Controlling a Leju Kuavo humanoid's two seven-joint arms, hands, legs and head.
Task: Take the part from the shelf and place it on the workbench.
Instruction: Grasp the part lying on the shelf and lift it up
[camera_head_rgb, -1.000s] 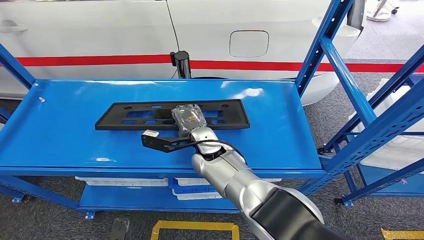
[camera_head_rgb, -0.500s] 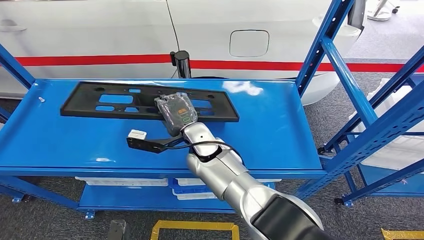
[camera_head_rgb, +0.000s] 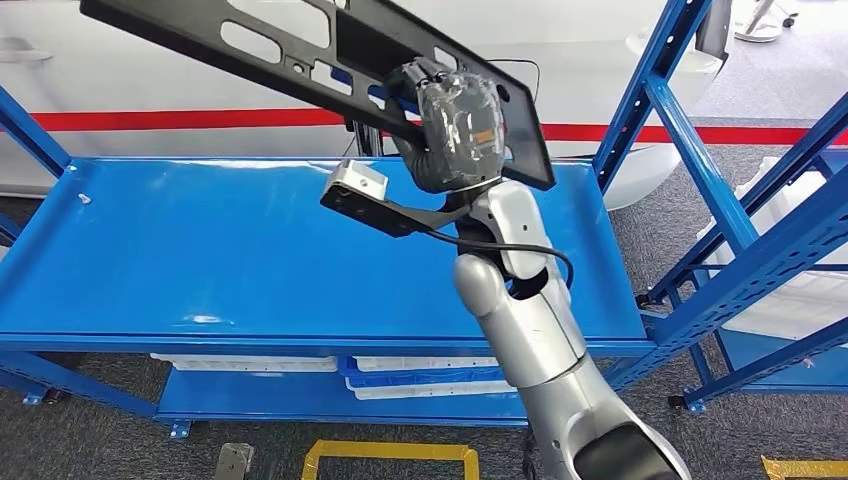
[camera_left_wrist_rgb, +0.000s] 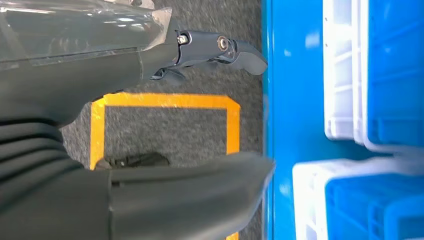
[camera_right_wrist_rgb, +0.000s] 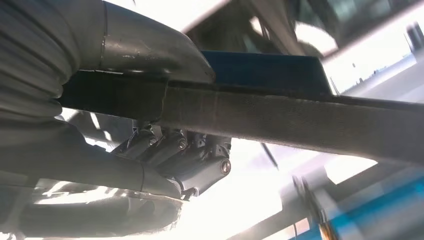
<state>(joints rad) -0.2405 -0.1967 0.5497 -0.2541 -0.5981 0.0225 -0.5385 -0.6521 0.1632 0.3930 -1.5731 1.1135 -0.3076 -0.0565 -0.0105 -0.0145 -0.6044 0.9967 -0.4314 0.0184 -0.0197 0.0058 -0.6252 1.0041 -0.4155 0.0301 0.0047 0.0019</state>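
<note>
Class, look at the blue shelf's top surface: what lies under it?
Under the blue shelf's top surface, white bins with blue ones sit on a lower level, above grey carpet. The surface covers most of them, so their contents cannot be seen.

Below the right hand (camera_head_rgb: 455, 125), bare blue shelf (camera_head_rgb: 200, 260) surface, open for passing. To its right, slanted blue shelf posts (camera_head_rgb: 650, 85) close by. Behind, a white car (camera_head_rgb: 420, 60). Held black part (camera_head_rgb: 300, 50) spanning leftward overhead.
</note>
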